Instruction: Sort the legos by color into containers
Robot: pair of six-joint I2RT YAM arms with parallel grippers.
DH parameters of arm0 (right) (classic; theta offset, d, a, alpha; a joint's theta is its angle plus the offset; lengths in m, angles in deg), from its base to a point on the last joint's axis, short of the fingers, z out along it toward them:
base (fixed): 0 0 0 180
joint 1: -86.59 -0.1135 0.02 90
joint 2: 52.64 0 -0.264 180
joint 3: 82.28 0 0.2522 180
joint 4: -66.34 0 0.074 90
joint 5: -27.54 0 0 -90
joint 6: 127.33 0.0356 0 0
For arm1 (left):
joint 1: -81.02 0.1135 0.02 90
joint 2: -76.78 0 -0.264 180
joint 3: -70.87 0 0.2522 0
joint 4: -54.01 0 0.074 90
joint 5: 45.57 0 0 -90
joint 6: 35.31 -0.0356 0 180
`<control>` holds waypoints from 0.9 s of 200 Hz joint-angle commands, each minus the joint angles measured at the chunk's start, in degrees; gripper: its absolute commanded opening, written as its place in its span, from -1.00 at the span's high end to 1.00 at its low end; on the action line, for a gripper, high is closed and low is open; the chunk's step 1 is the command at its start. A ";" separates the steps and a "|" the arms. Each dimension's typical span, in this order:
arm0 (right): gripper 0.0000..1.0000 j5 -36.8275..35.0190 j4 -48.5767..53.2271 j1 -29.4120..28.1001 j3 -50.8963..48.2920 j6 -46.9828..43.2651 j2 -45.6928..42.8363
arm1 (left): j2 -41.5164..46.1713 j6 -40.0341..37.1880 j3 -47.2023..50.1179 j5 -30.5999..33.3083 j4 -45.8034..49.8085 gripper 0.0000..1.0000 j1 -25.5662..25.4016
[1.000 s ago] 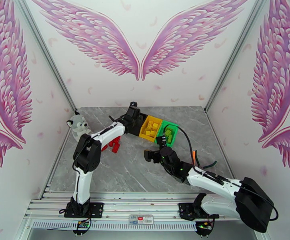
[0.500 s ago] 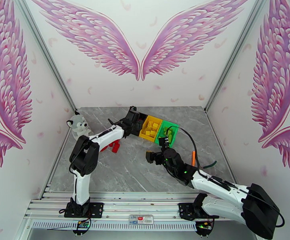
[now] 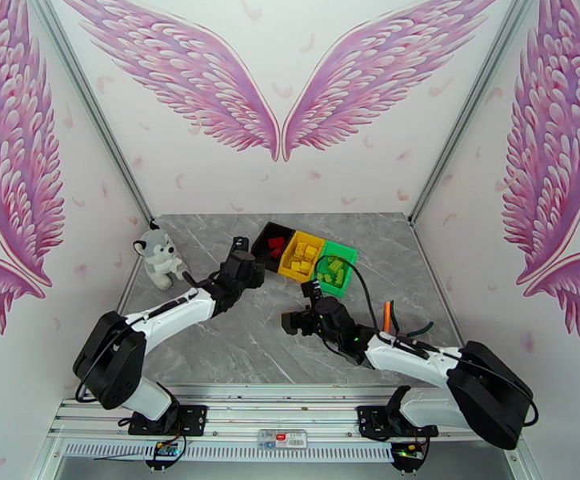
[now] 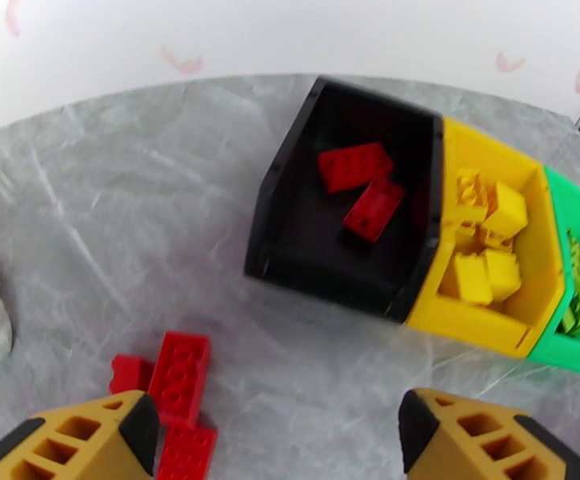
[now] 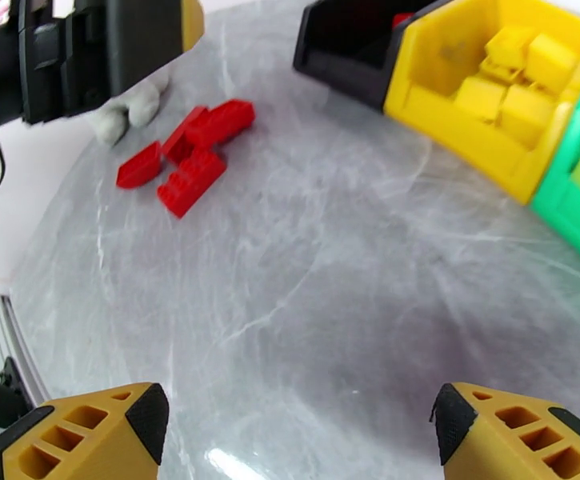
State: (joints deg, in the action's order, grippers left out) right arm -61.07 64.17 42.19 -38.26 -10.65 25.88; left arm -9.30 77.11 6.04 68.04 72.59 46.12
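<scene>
Two red bricks [image 4: 354, 166] now lie in the black bin [image 4: 262, 226]. The left claw [image 4: 278, 426] has pulled back from it, wide open and empty. The right claw [image 5: 299, 418] is open and empty too. More loose red bricks [image 4: 179, 378] wait on the table [image 4: 130, 194], so the job isn't done.

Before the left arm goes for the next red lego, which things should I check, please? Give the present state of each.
1. The left pincer is open and empty: ok.
2. The loose red legos lie near it on the table: ok.
3. Those legos lie apart from each other: not ok, they touch in a cluster.
4. The black bin has room: ok, two red legos inside.
5. The right pincer is away from the cluster: ok, open and empty.
6. The yellow bin and green bin hold matching colours: ok where visible.
</scene>
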 commanded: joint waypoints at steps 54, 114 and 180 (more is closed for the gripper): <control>-0.77 11.08 -8.79 -1.91 8.96 3.94 15.08 | 5.87 5.83 15.51 -2.10 -7.10 -0.64 2.65; -0.76 11.06 -8.87 -2.83 9.61 3.96 16.41 | -0.44 5.54 17.63 -10.70 -13.13 -0.45 9.02; -0.77 8.90 -7.81 -2.83 7.44 3.47 13.42 | -9.59 4.82 14.73 -15.33 -17.54 -0.36 10.47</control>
State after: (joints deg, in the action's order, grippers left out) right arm -50.93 56.50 39.66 -29.87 -7.29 41.32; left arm -16.58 82.05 22.21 56.31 57.27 56.55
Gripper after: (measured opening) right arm 0.885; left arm 0.681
